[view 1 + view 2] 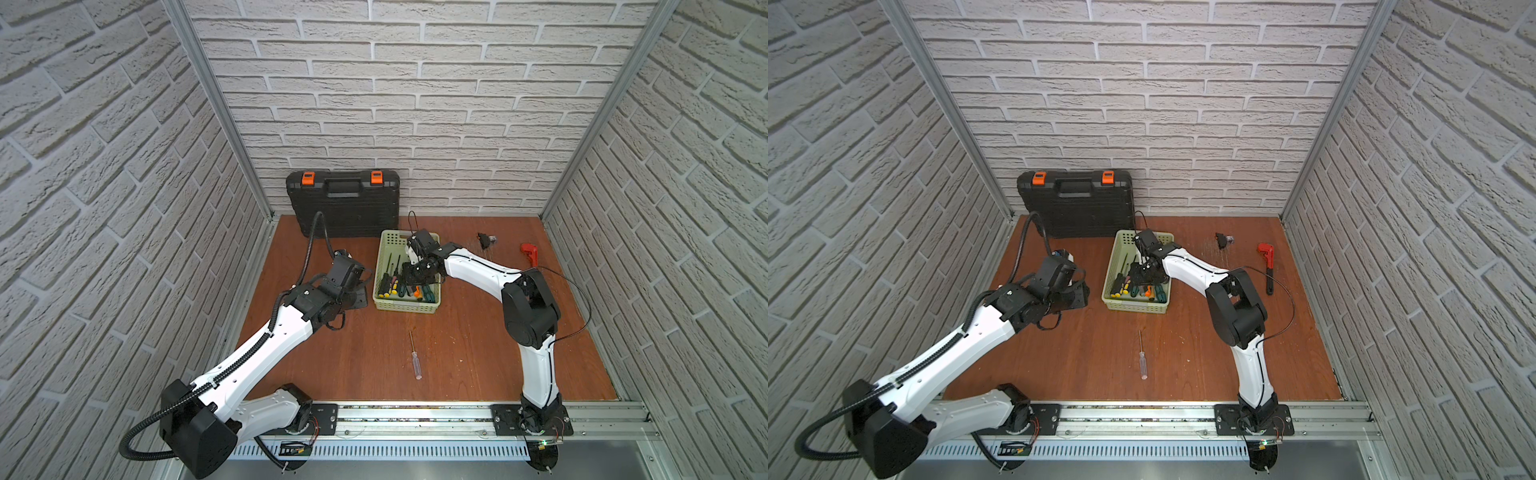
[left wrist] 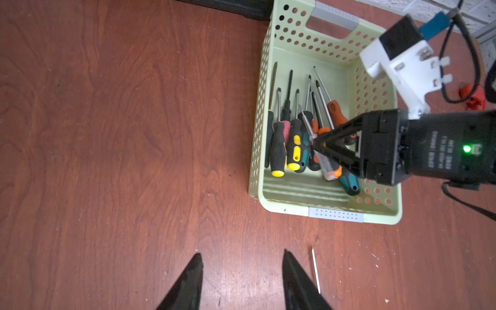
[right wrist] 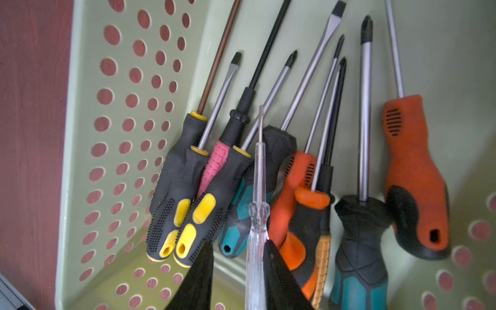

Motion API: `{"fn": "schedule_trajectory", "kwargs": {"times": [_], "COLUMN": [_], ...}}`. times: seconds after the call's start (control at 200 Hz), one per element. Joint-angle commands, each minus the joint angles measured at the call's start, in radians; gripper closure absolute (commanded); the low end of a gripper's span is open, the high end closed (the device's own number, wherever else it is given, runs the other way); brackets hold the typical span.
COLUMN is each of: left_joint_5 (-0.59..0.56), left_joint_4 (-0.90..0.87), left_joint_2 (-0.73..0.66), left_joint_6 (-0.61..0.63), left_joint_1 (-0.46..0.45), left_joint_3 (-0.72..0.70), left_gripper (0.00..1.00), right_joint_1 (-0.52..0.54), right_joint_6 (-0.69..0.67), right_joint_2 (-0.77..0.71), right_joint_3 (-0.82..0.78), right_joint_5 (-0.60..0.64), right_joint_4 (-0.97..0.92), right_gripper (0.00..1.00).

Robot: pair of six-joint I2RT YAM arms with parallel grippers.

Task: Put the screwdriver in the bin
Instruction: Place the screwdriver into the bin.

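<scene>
I am watching the right tool (image 3: 237,243) reaching down into the pale green bin (image 1: 405,307), which is sitting near the middle of the tabletop (image 1: 353,361), in front of the black toolcase (image 1: 343,203). In the right wrist view its jaws are standing narrowly parted, with a clear-handled screwdriver (image 3: 257,214) between them. The handle is touching one finger (image 3: 279,273) and showing a gap to the other, so I am not seeing a firm grip on it.

That screwdriver is lying inside the bin, above the other screwdrivers (image 2: 292,145) piled there with yellow-and-black, pink, teal and orange handles. Its shaft is pointing the same way as theirs. I cannot tell whether it is resting its weight on them.

The left tool (image 2: 243,253) is hovering over bare tabletop beside the bin. Its jaws are standing wide with nothing between them.

In both top views I am seeing a second clear-handled screwdriver (image 1: 415,361) lying flat on the tabletop in front of the bin, well apart from it. In the left wrist view its shaft is showing just beside one finger (image 2: 298,281) of the left tool, not touching it.

A red-headed hand tool (image 1: 1265,253) is lying near the far right edge of the tabletop.
</scene>
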Motion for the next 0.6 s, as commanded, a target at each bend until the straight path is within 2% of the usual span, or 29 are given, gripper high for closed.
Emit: {"fn": "schedule_trajectory", "kwargs": {"times": [0.0,0.12,0.27,0.595], "left_joint_5": [0.012,0.033,0.042,0.112], "left_joint_4": [-0.045,-0.069,-0.068,0.019], "left_joint_2": [0.014,0.036,0.058,0.174], "left_joint_6": [0.008,-0.013,-0.062,-0.255], "left_joint_1": [-0.04,-0.103,-0.217,-0.442], "left_joint_3": [0.026,0.023,0.009,-0.027], "left_gripper": [0.51,0.51,0.52,0.51], "right_joint_1": [-0.004,-0.005,-0.006,-0.049], "right_joint_6": [-0.012,-0.015,-0.022,-0.027], "right_joint_2": [-0.058,-0.085,-0.21,-0.453], "right_joint_3": [-0.003,-0.006,-0.044,-0.264], "right_joint_5": [0.028,0.017,0.047,0.143], "right_joint_4": [0.009,0.008,0.013,0.003], "right_gripper": [0.66,0.66,0.66,0.65]}}
